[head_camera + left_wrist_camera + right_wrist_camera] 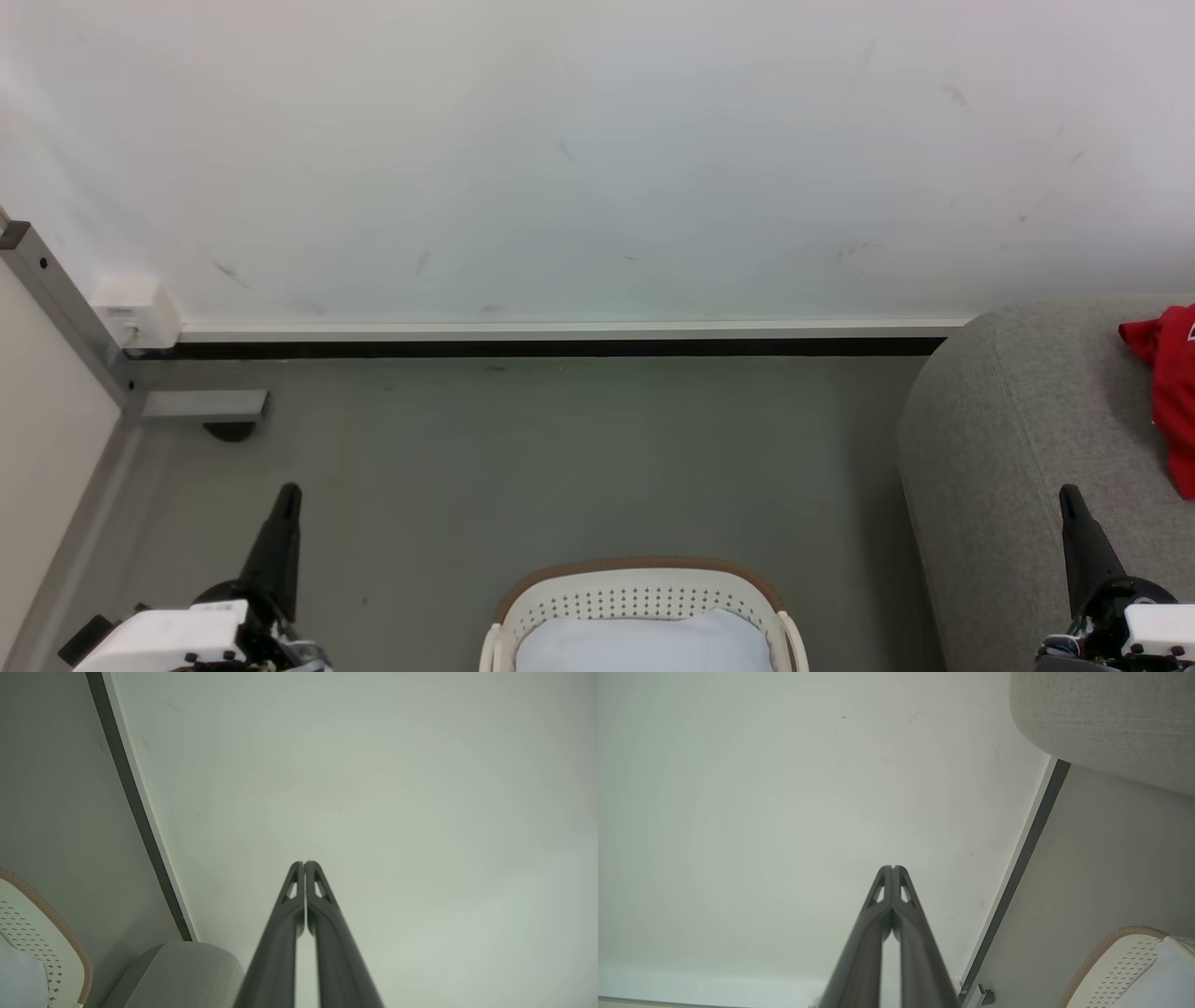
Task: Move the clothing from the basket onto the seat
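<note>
head view: perforated oval plastic basket

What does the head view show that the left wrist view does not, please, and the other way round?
The head view offers the red clothing lying on the seat, the right hand and a white wall box. The left wrist view offers a close look along the left hand, its fingers pressed together. Both share the basket with pale cloth inside, the seat, the grey floor and the white wall.
</note>
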